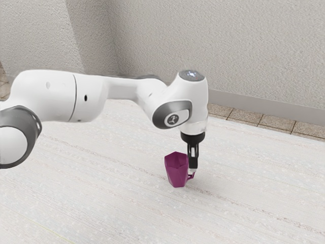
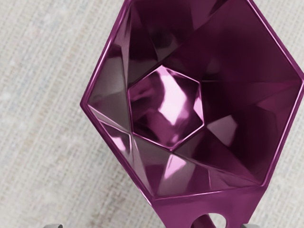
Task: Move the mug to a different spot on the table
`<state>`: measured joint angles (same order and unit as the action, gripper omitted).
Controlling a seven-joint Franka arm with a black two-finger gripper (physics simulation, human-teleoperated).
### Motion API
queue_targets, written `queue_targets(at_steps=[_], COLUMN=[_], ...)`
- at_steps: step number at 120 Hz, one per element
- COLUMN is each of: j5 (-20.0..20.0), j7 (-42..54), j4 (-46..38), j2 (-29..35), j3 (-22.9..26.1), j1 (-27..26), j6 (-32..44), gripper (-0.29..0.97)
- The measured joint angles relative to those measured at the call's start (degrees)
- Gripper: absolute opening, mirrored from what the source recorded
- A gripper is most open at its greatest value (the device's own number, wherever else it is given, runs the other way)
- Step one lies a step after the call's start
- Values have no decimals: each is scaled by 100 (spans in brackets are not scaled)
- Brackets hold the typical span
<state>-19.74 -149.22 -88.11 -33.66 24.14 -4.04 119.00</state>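
A glossy magenta mug with faceted sides stands upright on the pale table, near its middle. My black gripper points straight down at the mug's side toward the exterior view's right, where the handle sticks out. The wrist view looks straight down into the mug, and its handle lies right under my hand. Two grey fingertips show far apart on either side of the handle, one of them well away from it, so the gripper is open around the handle.
The table's far edge runs along a tiled floor strip and a grey wall. My white arm reaches in from the exterior view's left, above the table.
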Motion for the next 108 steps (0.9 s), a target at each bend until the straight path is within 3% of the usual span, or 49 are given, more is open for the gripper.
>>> queue_targets(at_steps=[108], j5=[-89], j7=[-102], j4=[275], j2=[-460], j3=[-56], j1=[0], j6=[-34], gripper=[45])
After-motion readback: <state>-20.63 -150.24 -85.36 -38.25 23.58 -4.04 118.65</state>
